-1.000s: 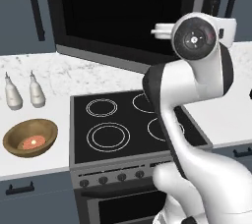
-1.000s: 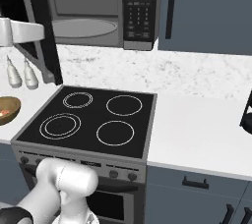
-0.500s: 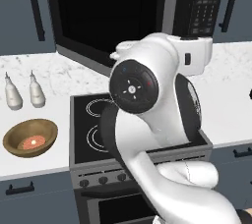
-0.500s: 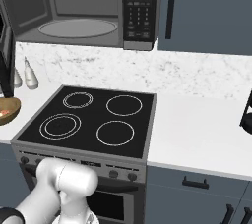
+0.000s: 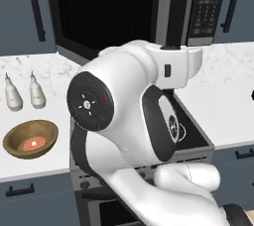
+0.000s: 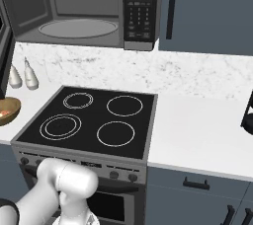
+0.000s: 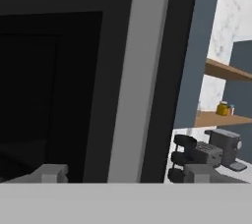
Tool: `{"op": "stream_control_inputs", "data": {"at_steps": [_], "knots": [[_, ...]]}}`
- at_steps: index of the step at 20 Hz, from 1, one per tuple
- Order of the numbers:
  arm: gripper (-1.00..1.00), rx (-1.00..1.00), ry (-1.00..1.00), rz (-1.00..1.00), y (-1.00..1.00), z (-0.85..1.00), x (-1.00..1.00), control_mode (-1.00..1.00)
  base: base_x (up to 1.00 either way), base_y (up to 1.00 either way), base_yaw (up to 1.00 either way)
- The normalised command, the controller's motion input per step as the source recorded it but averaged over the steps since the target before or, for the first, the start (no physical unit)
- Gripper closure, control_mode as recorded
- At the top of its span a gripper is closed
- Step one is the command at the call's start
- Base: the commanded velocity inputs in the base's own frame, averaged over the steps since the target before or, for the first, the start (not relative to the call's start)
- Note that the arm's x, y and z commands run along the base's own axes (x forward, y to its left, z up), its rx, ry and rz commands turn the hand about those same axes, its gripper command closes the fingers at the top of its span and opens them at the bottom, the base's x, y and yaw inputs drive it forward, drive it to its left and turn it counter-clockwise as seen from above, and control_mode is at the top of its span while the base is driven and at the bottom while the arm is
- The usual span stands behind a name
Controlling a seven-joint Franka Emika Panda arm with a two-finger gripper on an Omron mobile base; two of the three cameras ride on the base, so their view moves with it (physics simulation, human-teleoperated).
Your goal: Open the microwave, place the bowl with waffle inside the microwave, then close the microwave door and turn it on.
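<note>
Brown wood, round: bowl with waffle [image 5: 31,139] upright on white counter [image 5: 47,163] left of black glass stove [image 6: 89,121], rim up; small flat reddish-orange waffle [image 5: 32,144] at bottom. Two pale bottles [image 5: 22,92] just behind. Gripper [image 7: 120,174] spread wide, holding nothing, close before microwave door [image 7: 88,70], its silver-grey frame running upright. Door swung open leftward. Farther back, microwave [image 6: 86,9]: grey cavity, round glass turntable, dark button panel at right, lettering too small to read.
</note>
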Motion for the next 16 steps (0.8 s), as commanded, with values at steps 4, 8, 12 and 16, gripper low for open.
{"op": "stream_control_inputs", "data": {"at_steps": [4, 8, 12, 16], "knots": [[-1.00, 0.03, -0.01, -0.13, 0.13, -0.05, -0.72, -1.00, 0.00, 0.00, 0.00], [-1.00, 0.13, -0.03, 0.08, -0.05, 0.00, -0.84, -1.00, 0.00, 0.00, 0.00], [-1.00, 0.16, 0.00, 0.20, -0.42, -0.04, -0.65, -1.00, 0.00, 0.00, 0.00], [-1.00, 0.31, -0.07, 0.37, -0.86, -0.04, -0.15, -1.00, 0.00, 0.00, 0.00]]}}
